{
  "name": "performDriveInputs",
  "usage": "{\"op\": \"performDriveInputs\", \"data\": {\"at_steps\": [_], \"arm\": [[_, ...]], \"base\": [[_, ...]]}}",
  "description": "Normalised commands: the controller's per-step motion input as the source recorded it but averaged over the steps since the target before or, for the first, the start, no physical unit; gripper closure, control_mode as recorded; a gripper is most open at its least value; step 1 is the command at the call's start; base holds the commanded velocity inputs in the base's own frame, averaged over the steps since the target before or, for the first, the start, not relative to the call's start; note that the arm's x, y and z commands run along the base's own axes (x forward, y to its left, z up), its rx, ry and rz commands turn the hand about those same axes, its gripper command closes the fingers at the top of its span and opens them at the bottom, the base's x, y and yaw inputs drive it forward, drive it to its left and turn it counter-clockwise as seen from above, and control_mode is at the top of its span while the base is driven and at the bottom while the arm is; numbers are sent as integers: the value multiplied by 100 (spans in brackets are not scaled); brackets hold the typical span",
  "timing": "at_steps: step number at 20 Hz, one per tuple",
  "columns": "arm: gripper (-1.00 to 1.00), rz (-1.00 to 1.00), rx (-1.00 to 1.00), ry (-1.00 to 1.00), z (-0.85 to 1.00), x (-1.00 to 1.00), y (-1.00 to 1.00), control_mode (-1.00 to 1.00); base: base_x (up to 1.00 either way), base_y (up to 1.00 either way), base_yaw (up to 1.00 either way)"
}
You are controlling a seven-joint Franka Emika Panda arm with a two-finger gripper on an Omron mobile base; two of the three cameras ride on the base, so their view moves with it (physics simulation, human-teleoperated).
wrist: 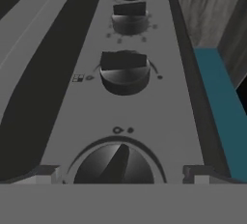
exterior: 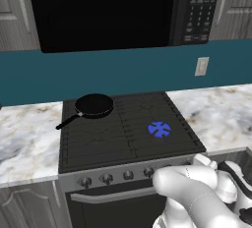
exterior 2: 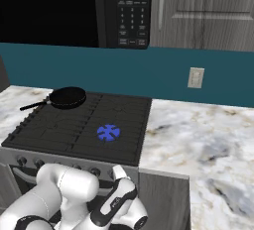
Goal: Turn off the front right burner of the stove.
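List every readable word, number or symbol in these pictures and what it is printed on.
No text is legible.
Black microwave keypad: white markings, too small to read.
Steel-grey stove front panel: small symbols beside round dark knobs, too blurred to read.

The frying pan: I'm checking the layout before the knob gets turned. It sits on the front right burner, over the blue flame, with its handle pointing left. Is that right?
Not quite. The frying pan sits on the back left burner, clear of the blue flame on the front right burner; the left base view shows it. Its handle does point left.
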Motion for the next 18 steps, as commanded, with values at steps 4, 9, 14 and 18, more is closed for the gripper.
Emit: {"op": "performDriveInputs", "data": {"at_steps": [4,9,14,18], "arm": [[-100,-1,1,0,-13,1,0,-100],[-100,0,3,0,-11,10,0,-100],[-100,0,1,-2,-2,2,0,-100],[100,0,0,-4,0,1,0,-100]], "base": [[0,0,0],[0,0,0],[0,0,0],[0,0,0]]}}
